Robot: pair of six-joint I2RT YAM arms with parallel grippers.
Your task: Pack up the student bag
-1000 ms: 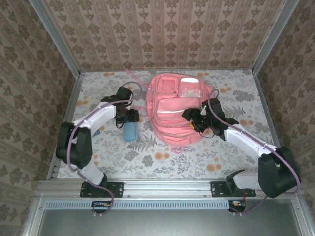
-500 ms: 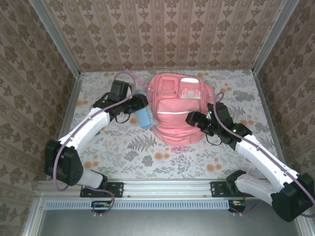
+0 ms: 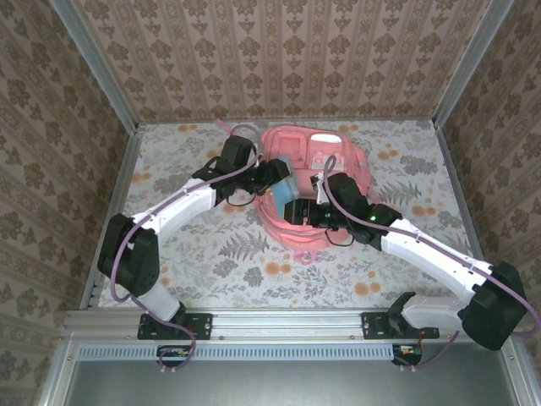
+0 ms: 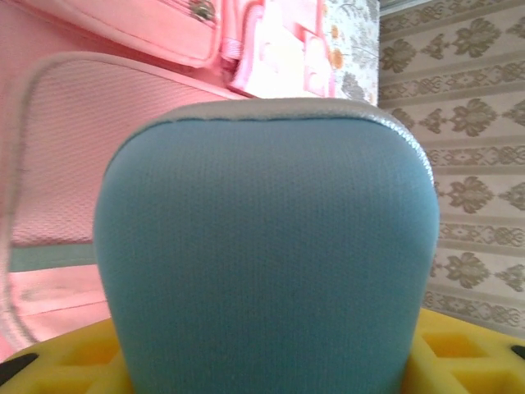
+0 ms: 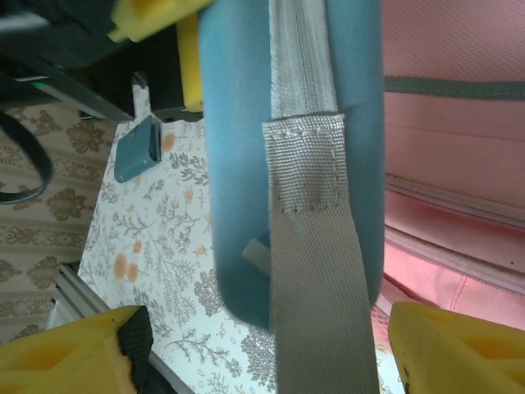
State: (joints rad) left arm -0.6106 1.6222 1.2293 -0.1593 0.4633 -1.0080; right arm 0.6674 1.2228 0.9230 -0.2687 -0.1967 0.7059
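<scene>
1. Two arms crossed over the front of the large soft pink fabric backpack [image 3: 306,148] in the top view, hiding its middle and most of its lower pockets.
2. Nearly all of the left wrist view was blocked by the small teal pencil case [image 4: 262,246] of woven fabric. Of the left end effector [image 4: 262,373], just two yellow fingertips [image 4: 61,361] peeked out at the bottom corners.
3. The left end effector was clamped on the teal pencil case, carrying it in the air over the backpack's left part.
4. The right end effector [image 5: 262,349] stood with its yellow fingers [image 5: 70,353] well apart and gripped nothing. A grey webbing strap [image 5: 316,246] sewn to the teal pencil case hung between them; whether it brushed either finger could not be told.
5. One small flat blue-grey thing [image 5: 135,148] lay on the floral-patterned table [image 5: 164,271], too small to identify.
6. The backpack lay front-up at the far middle of the table, close to the back wall.
7. Its fabric was uniformly pink, with a white patch on an upper pocket, a pale grey-green band across the front, a mesh-textured panel edged in pale piping, and a thin pink strap trailing from its far left corner.
</scene>
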